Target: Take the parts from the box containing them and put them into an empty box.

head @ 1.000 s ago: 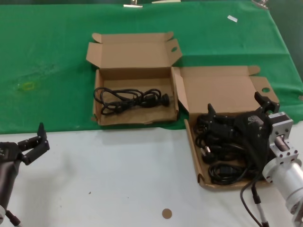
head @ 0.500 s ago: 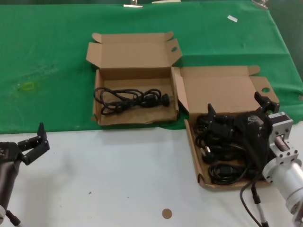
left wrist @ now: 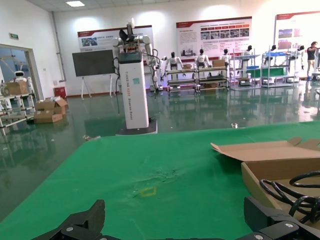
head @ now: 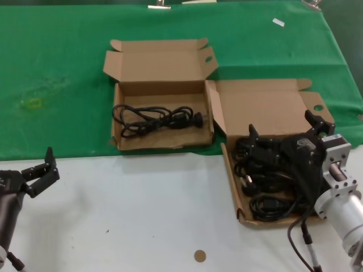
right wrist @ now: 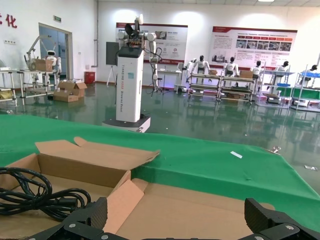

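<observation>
Your right claw (head: pixel 282 131) spread wide, low over shallow box (head: pixel 266 116) on your right, fingers pointing forward above cord pile (head: pixel 266 181), gripping nothing. One cord bundle (head: pixel 156 118) lies flat in similar shallow box (head: pixel 161 96) on green cloth (head: pixel 57 73), just beside right-hand box's lid. Your left claw (head: pixel 39 170) parked, spread, over white bench (head: pixel 142 215) at near left. Small brown disc (head: pixel 199 256) on bench front.

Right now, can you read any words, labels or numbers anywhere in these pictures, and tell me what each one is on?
No text can be read with confidence.
White pillar: vertical lettering, too small to read.
Wall posters: print too blurred.
Red characters on the wall: cut off at the edge.
Cardboard boxes and cords: no markings seen.
</observation>
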`<state>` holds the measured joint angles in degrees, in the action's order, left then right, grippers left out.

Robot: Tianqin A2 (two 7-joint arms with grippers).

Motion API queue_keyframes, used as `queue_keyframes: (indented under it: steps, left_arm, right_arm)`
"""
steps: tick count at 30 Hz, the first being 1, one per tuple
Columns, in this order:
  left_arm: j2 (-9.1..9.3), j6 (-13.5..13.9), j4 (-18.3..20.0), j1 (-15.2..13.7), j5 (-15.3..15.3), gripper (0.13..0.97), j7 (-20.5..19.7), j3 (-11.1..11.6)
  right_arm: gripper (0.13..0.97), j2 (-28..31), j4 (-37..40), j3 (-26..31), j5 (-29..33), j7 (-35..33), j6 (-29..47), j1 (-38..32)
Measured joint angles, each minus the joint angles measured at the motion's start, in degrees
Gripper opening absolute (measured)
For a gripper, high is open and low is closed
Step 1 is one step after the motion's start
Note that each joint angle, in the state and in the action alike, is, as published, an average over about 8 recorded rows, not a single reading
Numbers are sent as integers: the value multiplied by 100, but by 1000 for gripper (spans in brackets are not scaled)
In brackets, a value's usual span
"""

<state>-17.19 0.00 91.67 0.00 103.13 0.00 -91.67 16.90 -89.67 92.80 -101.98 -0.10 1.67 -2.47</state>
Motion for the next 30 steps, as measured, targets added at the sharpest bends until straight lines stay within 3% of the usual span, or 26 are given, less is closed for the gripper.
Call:
queue_keyframes:
  steps: [30]
  left_arm:
    - [0,0,0,0,0,966,0,0]
  right_arm:
    - [966,0,0,0,0,0,0,0]
